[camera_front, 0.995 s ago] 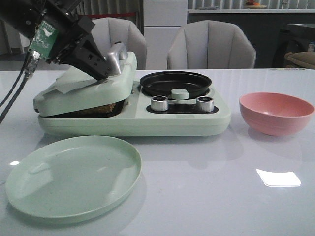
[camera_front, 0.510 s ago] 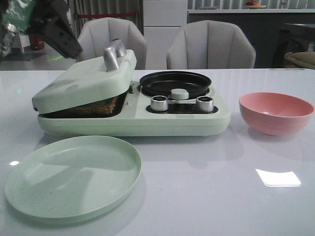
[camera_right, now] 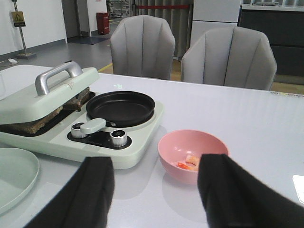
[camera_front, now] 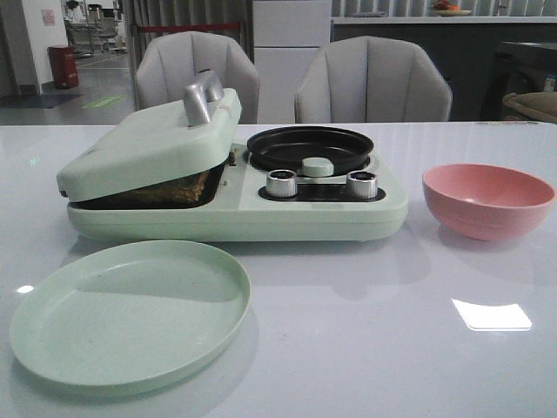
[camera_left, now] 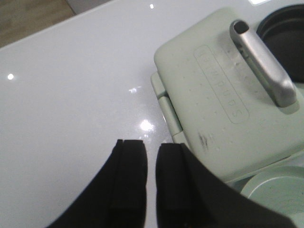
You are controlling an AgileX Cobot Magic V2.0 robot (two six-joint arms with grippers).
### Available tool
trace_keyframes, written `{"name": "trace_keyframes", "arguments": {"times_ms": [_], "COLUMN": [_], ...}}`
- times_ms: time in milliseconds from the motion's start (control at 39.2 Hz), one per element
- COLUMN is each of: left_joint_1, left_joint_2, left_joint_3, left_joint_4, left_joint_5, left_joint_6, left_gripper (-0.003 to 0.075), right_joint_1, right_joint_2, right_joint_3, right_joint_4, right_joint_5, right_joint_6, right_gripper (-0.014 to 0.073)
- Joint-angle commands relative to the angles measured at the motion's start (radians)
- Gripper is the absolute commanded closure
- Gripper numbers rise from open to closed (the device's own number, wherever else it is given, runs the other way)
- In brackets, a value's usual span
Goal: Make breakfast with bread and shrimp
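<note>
Under the tilted lid (camera_front: 148, 148) of the green cooker (camera_front: 287, 213): bread (camera_front: 178, 187), dark edge peeping out, well apart from both grippers. Inside the pink bowl (camera_right: 166, 147): shrimp (camera_right: 190, 163), just beyond the right gripper (camera_right: 154, 190), spread wide, grasping nothing. Above bare table (camera_left: 71, 85) beside the lid: left gripper (camera_left: 151, 183), narrowly parted, empty.

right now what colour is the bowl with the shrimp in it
Pink bowl; clearest in the right wrist view.
</note>
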Motion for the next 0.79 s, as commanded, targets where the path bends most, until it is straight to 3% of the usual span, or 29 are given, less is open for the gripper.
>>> {"name": "trace_keyframes", "arguments": {"times_ms": [0,255,332,765], "left_joint_1": [0.002,0.002,0.002,-0.001], "left_joint_2": [-0.113,-0.394,-0.475,-0.815], "left_joint_3": [0.065,0.417,0.48,0.665], "left_joint_4": [-0.006,-0.044,-0.064,-0.122], "left_joint_5": [-0.164,-0.475,-0.514,-0.315], "left_joint_6": [-0.033,-0.071,-0.079,-0.079], "left_gripper": [0.0534,0.0535,0.0535,0.0535], "right_joint_1": [-0.004,-0.004,-0.004,-0.004], "right_joint_2": [0.012,0.012,0.012,0.012], "right_joint_3": [-0.028,-0.028,-0.028,-0.028], "right_joint_4": [-0.003,-0.003,-0.003,-0.003], "right_joint_5": [-0.084,-0.084,-0.084,-0.084], "right_joint_6": [0.002,0.002,0.002,0.002], "right_gripper": [0.0104,0.0104,0.0104,0.0104]}}
